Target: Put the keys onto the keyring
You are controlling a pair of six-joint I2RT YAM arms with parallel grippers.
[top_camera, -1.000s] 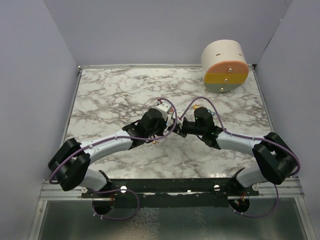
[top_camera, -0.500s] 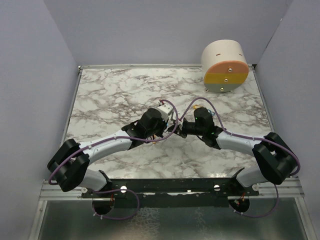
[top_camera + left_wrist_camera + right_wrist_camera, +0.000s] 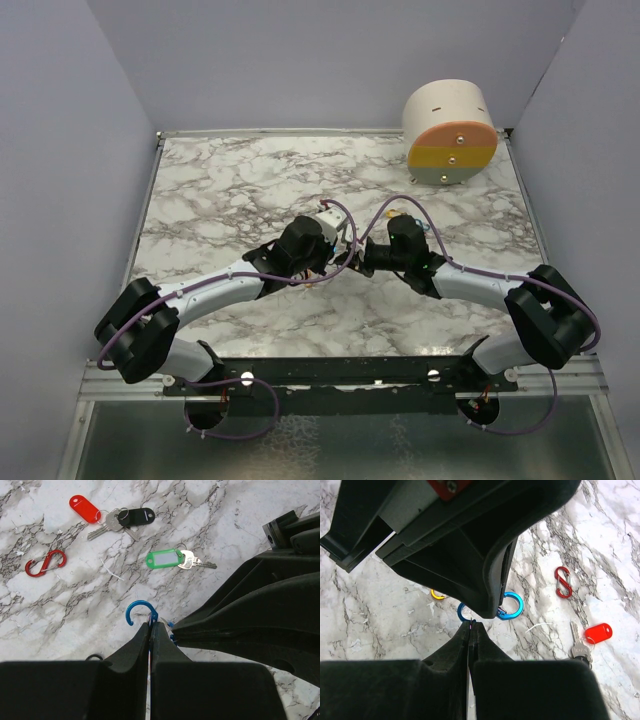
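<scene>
Keyring (image 3: 139, 613): judged light, stiff and slippery wire, best pinched across one loop. The left jaws are clenched on its blue loop, with the hook protruding past the tips. The right jaws are clenched with their tips just beside the same bunch; whether they grip it cannot be told. The tagged keys (image 3: 176, 560) lie loose on the worktop (image 3: 240, 525), apart from both jaws.

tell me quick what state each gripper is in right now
left gripper: closed, pinching the blue clip
right gripper: closed; whether it holds anything cannot be told
</scene>
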